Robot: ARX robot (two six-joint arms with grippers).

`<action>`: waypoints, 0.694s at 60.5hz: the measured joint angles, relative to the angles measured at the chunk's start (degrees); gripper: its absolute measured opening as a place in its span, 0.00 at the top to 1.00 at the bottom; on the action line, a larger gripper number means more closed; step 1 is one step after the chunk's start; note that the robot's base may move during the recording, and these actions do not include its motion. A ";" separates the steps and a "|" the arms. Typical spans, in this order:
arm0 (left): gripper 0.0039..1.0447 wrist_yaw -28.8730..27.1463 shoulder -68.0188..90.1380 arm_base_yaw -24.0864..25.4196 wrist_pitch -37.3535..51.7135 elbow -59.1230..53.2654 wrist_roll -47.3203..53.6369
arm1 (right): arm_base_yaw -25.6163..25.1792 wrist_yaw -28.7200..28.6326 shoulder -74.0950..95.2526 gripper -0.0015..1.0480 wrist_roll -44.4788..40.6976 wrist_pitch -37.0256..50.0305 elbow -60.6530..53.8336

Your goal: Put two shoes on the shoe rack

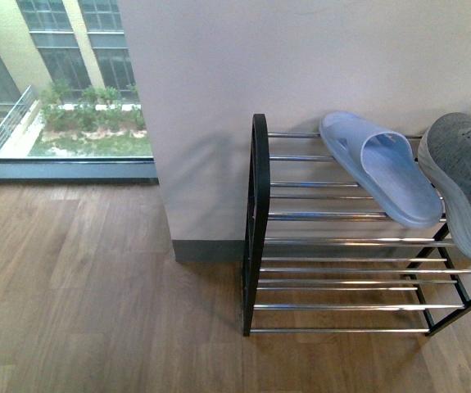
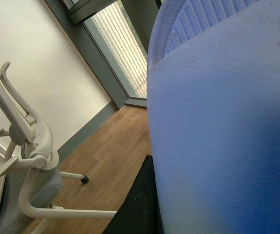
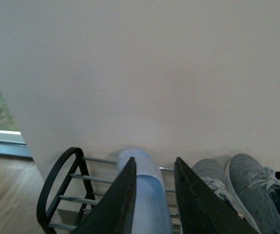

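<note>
Your right gripper is closing, dark tapered fingers straddling the smooth blue slipper on chrome-rodded shoe rack; left gripper's state unclear.

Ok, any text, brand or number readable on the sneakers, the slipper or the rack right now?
None readable in any view.
Grey sneakers: no logo or lettering shows.
Blue slipper: plain, no marking shows.
Shoe rack: bare black frame and chrome rods, no label.
Office chair in the left wrist view: no text.

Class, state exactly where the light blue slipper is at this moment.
In the front view the light blue slipper lies on the top shelf of the shoe rack, just left of the grey sneakers at the frame's right edge.
</note>
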 joint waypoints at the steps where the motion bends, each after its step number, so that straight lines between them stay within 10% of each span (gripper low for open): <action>1: 0.98 0.00 0.00 0.02 0.00 0.00 0.00 | 0.15 0.13 -0.28 0.83 0.00 0.00 -0.33; 7: 0.98 0.00 0.00 0.00 0.00 0.00 0.00 | 1.51 1.64 -3.21 0.98 -0.02 -0.17 -2.99; 42: 0.98 0.00 0.00 0.00 0.00 0.00 0.00 | 10.25 9.62 -21.38 0.98 0.22 -9.20 -12.17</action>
